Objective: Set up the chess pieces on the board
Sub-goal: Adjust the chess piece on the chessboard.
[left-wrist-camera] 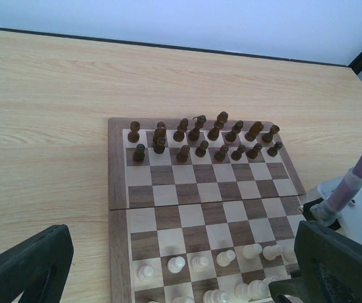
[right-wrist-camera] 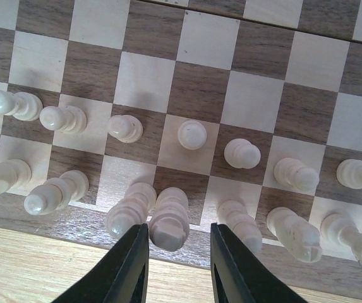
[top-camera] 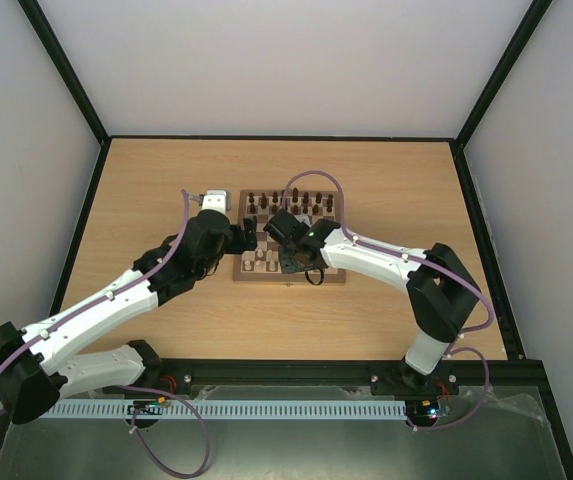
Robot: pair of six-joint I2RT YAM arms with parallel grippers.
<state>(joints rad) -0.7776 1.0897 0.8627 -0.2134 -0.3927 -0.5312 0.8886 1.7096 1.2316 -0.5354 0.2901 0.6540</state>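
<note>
Pale chess piece [right-wrist-camera: 170, 222] between fingers [right-wrist-camera: 127, 268] of right gripper [right-wrist-camera: 180, 235], at board [right-wrist-camera: 199, 95] edge

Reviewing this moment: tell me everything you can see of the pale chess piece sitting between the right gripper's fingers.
The pale piece is cream and looks like turned wood, with stacked rings and a rounded head. Its type is unclear from above. It stands upright in the back row by the near border of the board, very close to a similar neighbour. The right gripper straddles it, with fingers on either side. A gap shows at one finger, and contact at the other is unclear.
</note>
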